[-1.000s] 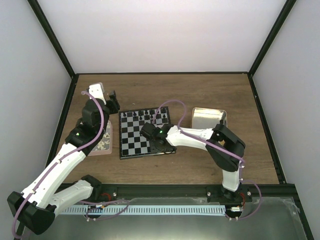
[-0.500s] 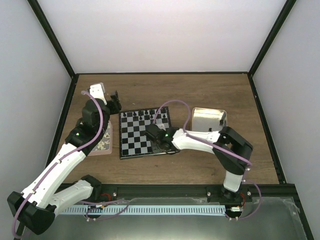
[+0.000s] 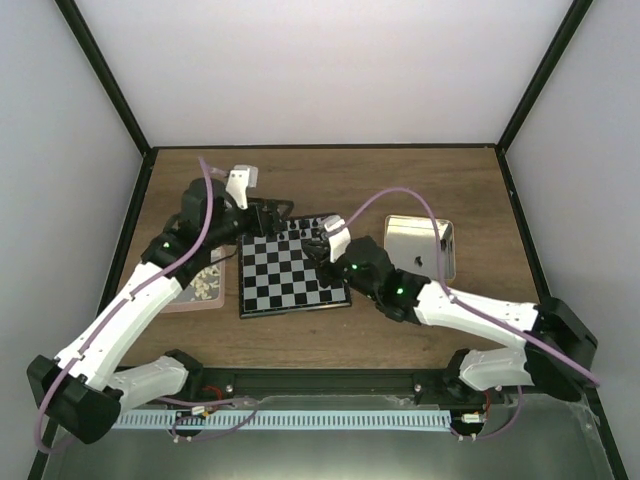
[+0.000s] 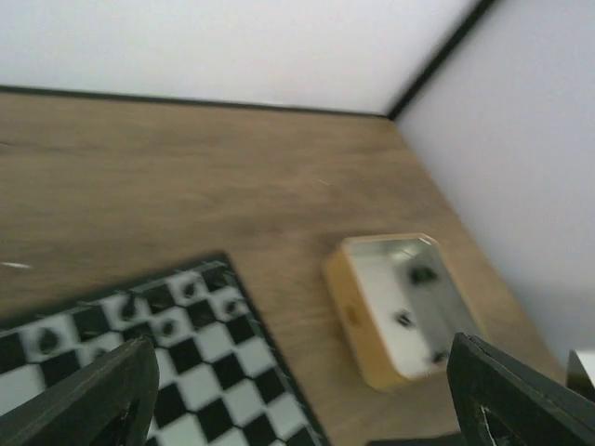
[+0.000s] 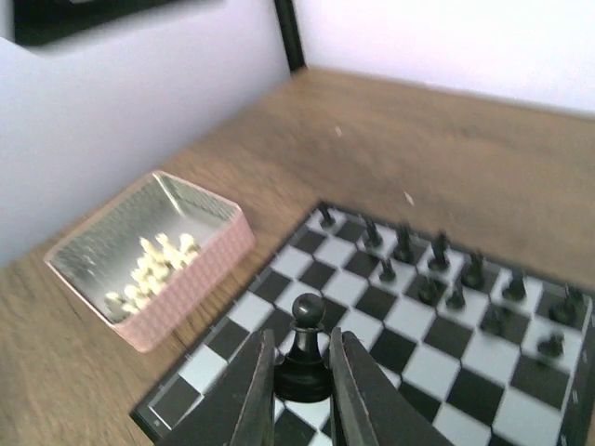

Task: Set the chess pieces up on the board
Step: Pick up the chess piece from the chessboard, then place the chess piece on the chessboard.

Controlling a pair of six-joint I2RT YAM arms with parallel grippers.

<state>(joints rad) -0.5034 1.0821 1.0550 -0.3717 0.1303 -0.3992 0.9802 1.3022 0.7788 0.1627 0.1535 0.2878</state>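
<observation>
Many tiny black chess pieces (image 5: pixel 437 253) stand in roughly two rows along the far edge of a black-and-silver checked board (image 3: pixel 285 282). The right pincer (image 5: pixel 299 386) pinches one round-headed black pawn (image 5: pixel 305 344) upright over the board. The left pincer (image 4: pixel 299 372) is spread wide over the far edge. Brown wooden bench (image 3: pixel 400 185), pink tray (image 5: pixel 149 255), metal tin (image 3: pixel 420 245); white walls (image 3: pixel 320 70), black corner posts (image 3: pixel 535 75).

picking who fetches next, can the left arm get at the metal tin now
Probably not cleanly. The metal tin sits across the board from the open left gripper, and the right gripper, holding a pawn, hangs between them.
</observation>
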